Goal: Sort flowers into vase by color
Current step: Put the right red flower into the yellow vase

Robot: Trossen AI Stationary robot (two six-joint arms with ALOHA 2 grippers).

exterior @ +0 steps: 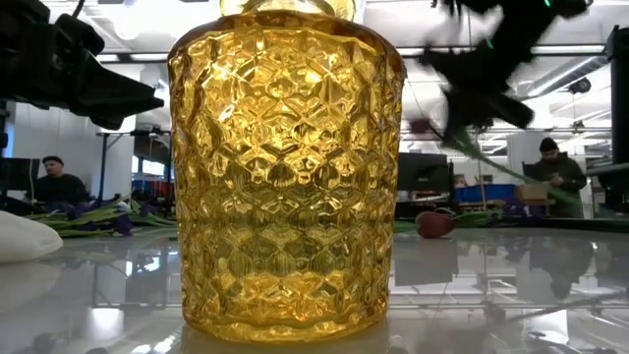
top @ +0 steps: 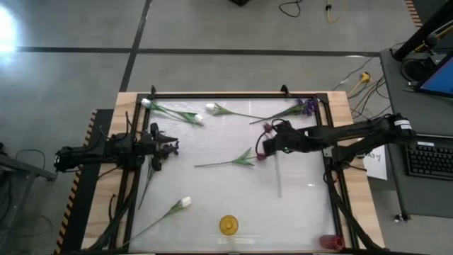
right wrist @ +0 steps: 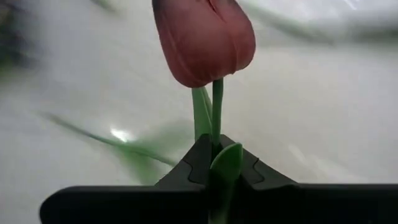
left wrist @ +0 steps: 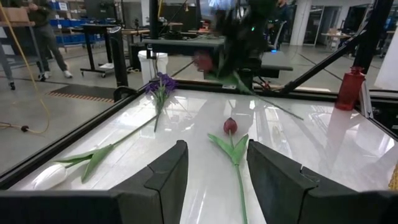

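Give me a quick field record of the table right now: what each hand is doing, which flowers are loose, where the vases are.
right hand: shut on red tulip, gripping its stem just below the bud
left hand: open, empty, at the table's left side
second red tulip: lying mid-table
white tulips: lying loose, one near front, others at back
purple sprig: back right, on table
yellow vase: front centre, empty
red vase: front right corner

No text, label, brand, number or sign can be read. A paper sheet (top: 374,157) beside the counter bears dark marks too small to read.
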